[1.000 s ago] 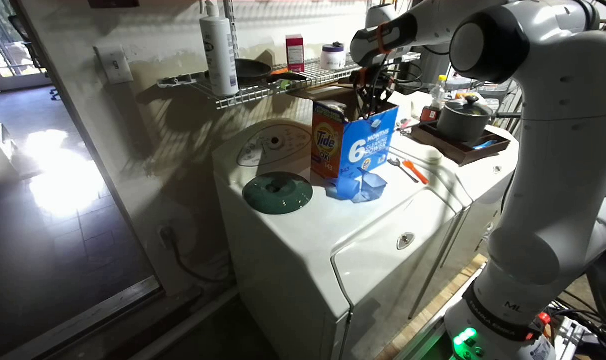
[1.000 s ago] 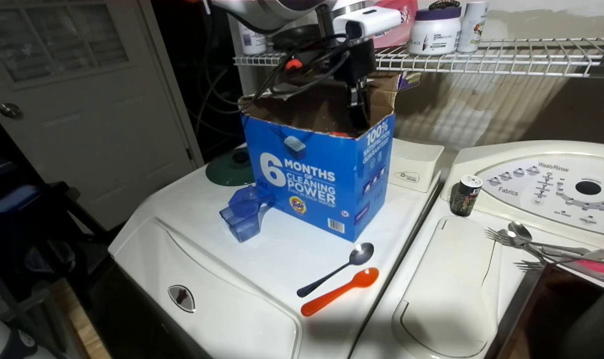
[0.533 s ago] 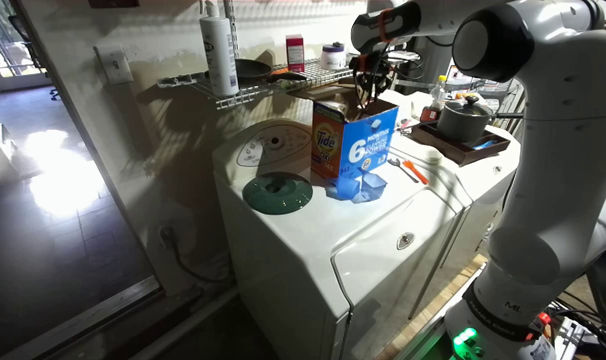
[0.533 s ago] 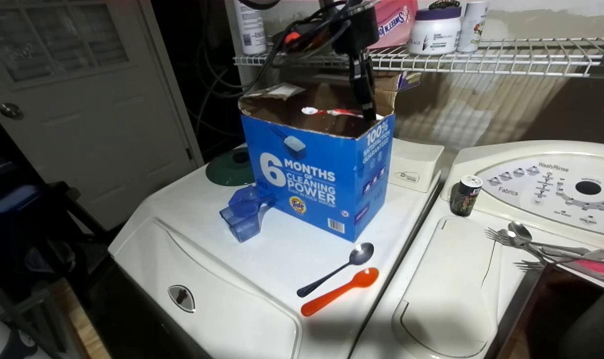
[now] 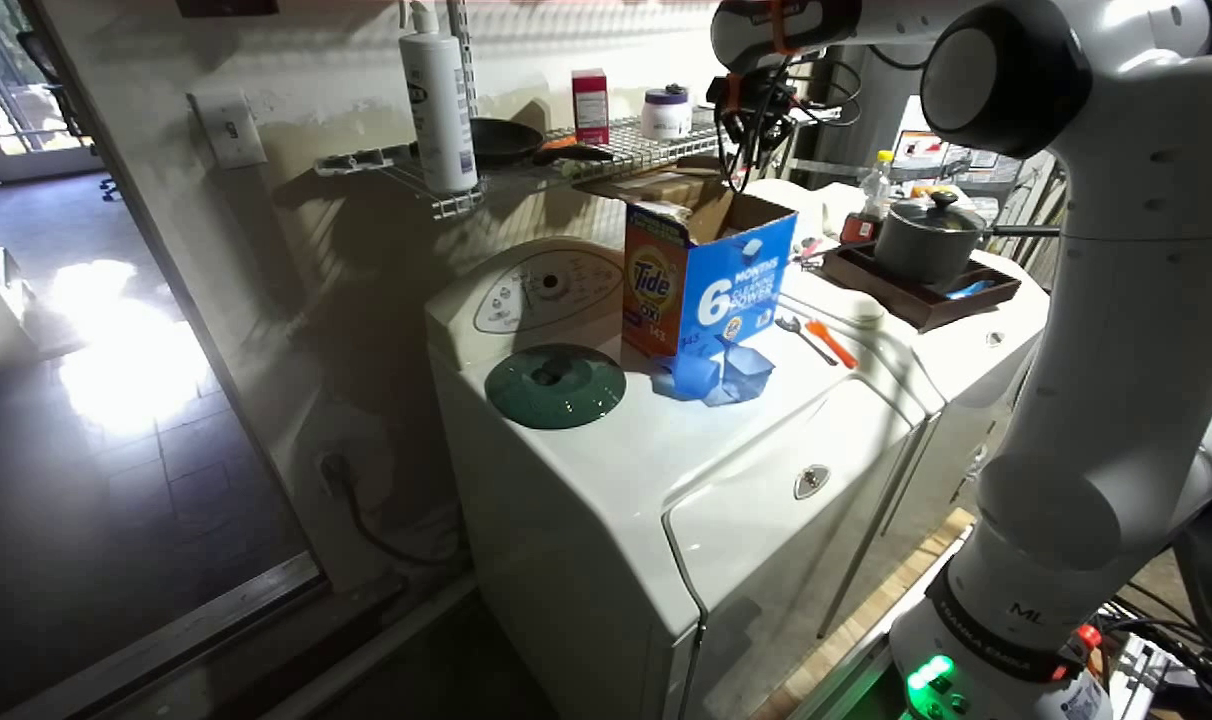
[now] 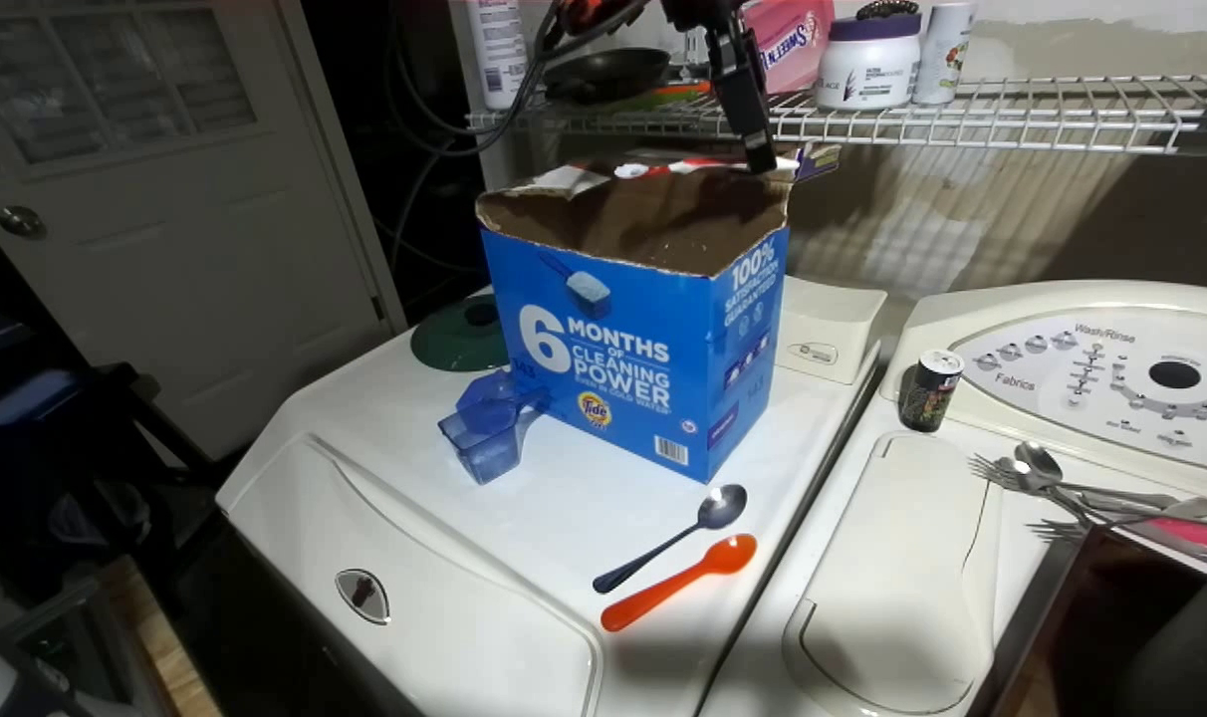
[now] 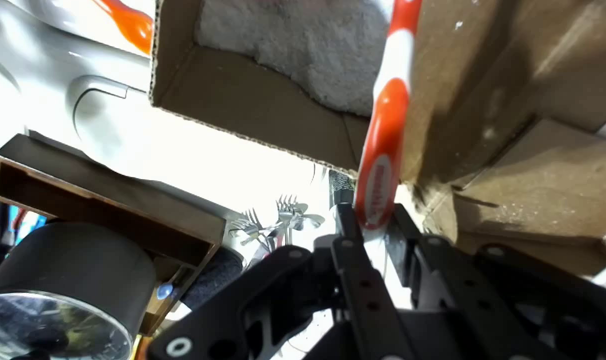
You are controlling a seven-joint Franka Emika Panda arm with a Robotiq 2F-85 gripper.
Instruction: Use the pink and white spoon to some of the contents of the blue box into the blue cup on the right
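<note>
The blue box (image 6: pixel 623 349) stands open on the white machine; it also shows in an exterior view (image 5: pixel 731 285). In the wrist view its brown inside (image 7: pixel 263 95) holds whitish powder (image 7: pixel 313 45). My gripper (image 6: pixel 760 164) is above the box's far rim. In the wrist view my gripper (image 7: pixel 370 225) is shut on the handle end of the pink and white spoon (image 7: pixel 388 120). The spoon (image 6: pixel 678 166) lies about level over the opening; whether its bowl carries powder cannot be told. Two translucent blue cups (image 6: pixel 484 438) sit against the box's front, also in an exterior view (image 5: pixel 741 375).
A dark spoon (image 6: pixel 673 538) and an orange spoon (image 6: pixel 678 583) lie before the box. A green lid (image 5: pixel 556 385) is beside it. A wire shelf (image 6: pixel 962 124) with jars and a pan hangs behind. A pot (image 5: pixel 926 245) stands in a brown tray (image 5: pixel 926 310).
My gripper has risen up out of the box with the spoon. The spoon, mostly hidden inside the box earlier, is now at rim height or above. The box and cups have not moved.
</note>
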